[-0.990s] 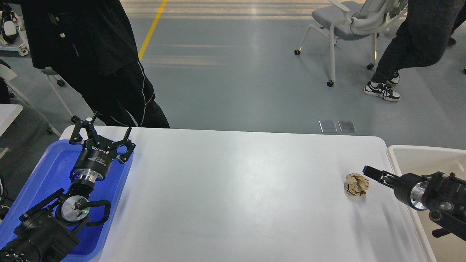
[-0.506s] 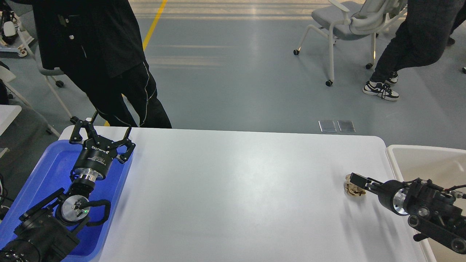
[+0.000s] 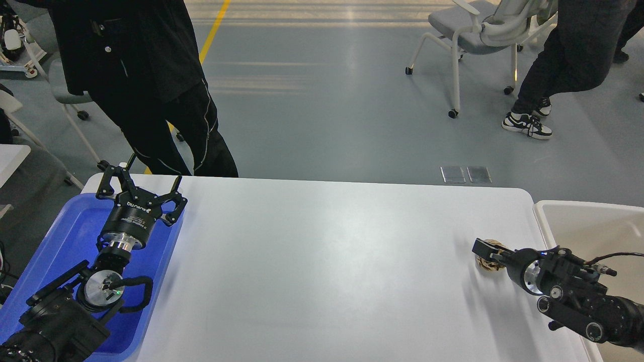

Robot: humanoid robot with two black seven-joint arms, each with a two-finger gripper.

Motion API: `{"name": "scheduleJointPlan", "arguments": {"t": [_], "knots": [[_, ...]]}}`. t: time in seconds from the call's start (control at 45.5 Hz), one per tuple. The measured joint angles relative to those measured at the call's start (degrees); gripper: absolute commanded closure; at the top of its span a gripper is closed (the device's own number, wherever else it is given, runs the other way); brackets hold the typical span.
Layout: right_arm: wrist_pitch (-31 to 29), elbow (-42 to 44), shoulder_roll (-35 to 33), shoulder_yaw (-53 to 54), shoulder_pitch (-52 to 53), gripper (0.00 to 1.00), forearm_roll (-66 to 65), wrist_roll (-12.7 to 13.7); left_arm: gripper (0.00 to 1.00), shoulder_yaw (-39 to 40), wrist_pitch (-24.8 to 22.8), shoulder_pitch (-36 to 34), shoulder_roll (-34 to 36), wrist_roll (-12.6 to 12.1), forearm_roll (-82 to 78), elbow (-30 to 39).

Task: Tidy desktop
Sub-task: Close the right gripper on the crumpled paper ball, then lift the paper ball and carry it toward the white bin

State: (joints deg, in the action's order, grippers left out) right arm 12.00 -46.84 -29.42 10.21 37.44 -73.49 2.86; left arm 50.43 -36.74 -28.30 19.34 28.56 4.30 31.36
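The right gripper [image 3: 484, 250] reaches over the crumpled brown paper ball [image 3: 489, 263] near the glossy white bench's [image 3: 322, 261] right edge — jaws' spread unclear, likely to bin it. The left gripper [image 3: 140, 187] hangs spread and empty over the blue plastic tray [image 3: 60, 241].

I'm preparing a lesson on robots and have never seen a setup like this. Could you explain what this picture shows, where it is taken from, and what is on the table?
This is one view from the robot's own head, looking down at its two black arms. The left gripper hangs open over a blue tray. The right gripper reaches a crumpled brown paper ball on the white desktop; whether it grips the ball cannot be told. A cream bin stands to the right. People and a chair are behind the table.
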Motion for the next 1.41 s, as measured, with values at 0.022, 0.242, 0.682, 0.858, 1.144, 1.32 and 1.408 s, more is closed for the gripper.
{"name": "scheduleJointPlan", "arguments": {"t": [0.022, 0.242, 0.682, 0.858, 1.144, 1.32, 1.408], "knots": [[0.0, 0.2, 0.2, -0.1, 0.0, 0.01, 0.0, 0.0, 0.00, 0.0, 0.0, 0.0, 0.0, 0.0, 0.0, 0.0], [0.4, 2.5, 2.6, -0.7, 0.2, 0.00, 0.1, 0.0, 0.00, 0.0, 0.0, 0.0, 0.0, 0.0, 0.0, 0.0], [1.2, 9.5, 7.5, -1.2, 0.3, 0.00, 0.2, 0.0, 0.00, 0.0, 0.0, 0.0, 0.0, 0.0, 0.0, 0.0], [1.3, 11.8, 8.9, -1.5, 0.3, 0.18, 0.2, 0.0, 0.00, 0.0, 0.0, 0.0, 0.0, 0.0, 0.0, 0.0], [1.1, 14.0, 10.1, -4.6, 0.4, 1.00, 1.6, 0.0, 0.00, 0.0, 0.0, 0.0, 0.0, 0.0, 0.0, 0.0], [0.8, 14.1, 10.4, -5.8, 0.8, 1.00, 6.3, -0.4, 0.00, 0.0, 0.0, 0.0, 0.0, 0.0, 0.0, 0.0], [0.8, 14.1, 10.4, -6.4, 1.3, 1.00, 8.0, -1.0, 0.00, 0.0, 0.0, 0.0, 0.0, 0.0, 0.0, 0.0]]}}
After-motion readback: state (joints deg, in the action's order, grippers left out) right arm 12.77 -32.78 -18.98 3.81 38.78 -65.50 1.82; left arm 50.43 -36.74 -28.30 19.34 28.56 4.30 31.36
